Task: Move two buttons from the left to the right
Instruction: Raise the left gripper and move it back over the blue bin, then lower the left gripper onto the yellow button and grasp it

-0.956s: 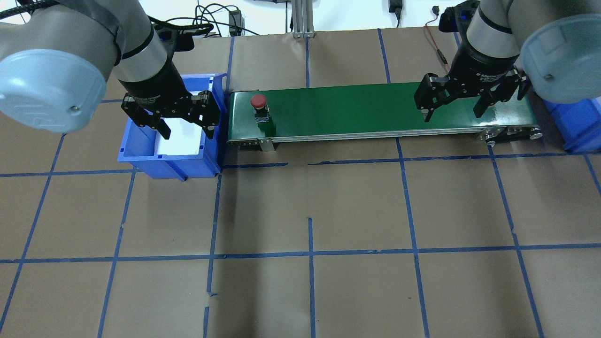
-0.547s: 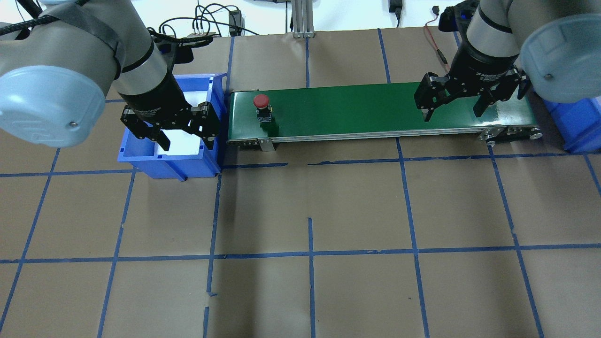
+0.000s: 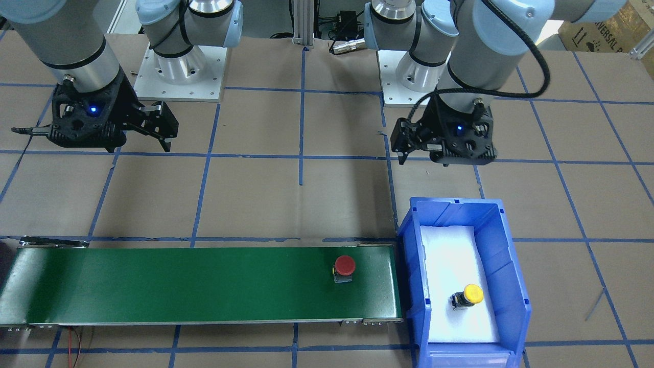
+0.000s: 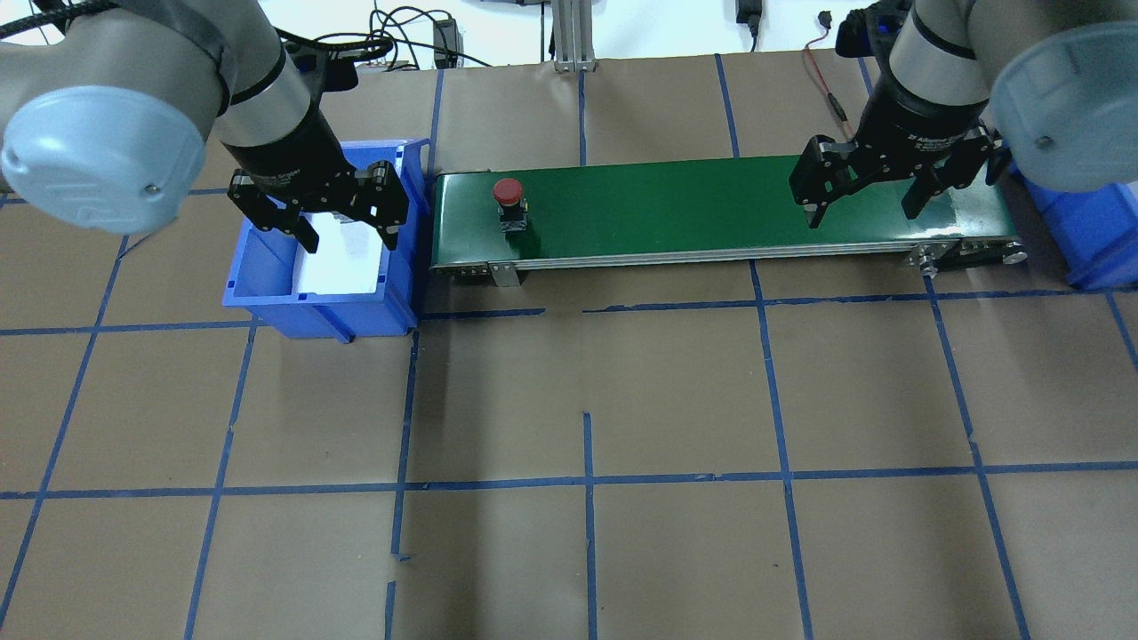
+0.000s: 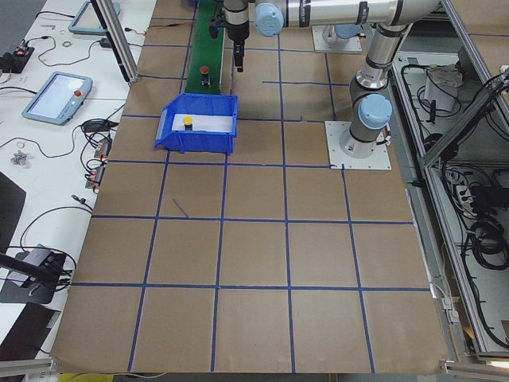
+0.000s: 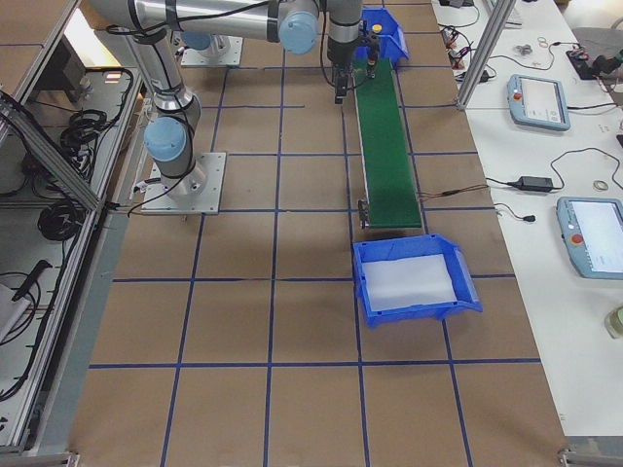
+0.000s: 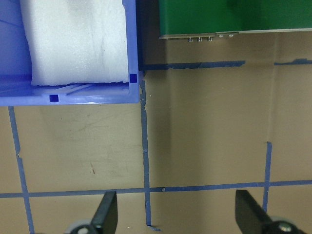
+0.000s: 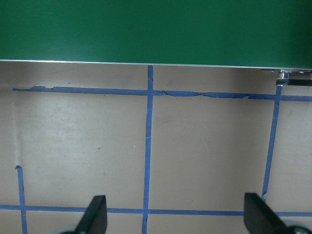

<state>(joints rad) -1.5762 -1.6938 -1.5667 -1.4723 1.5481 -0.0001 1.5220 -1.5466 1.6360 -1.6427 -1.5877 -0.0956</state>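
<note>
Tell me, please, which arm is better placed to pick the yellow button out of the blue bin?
The left. The left gripper hovers open close by the blue bin holding the yellow button; the right gripper hangs open at the far end of the conveyor.

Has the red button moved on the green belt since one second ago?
Yes. In the overhead view the red button has shifted right along the green belt, away from the blue bin.

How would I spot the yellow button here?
Find the long green conveyor belt on the brown table. The blue plastic bin at the end nearer the red-capped push-button has a white foam floor, where a second small push-button sits. Its cap is yellow, not red.
</note>
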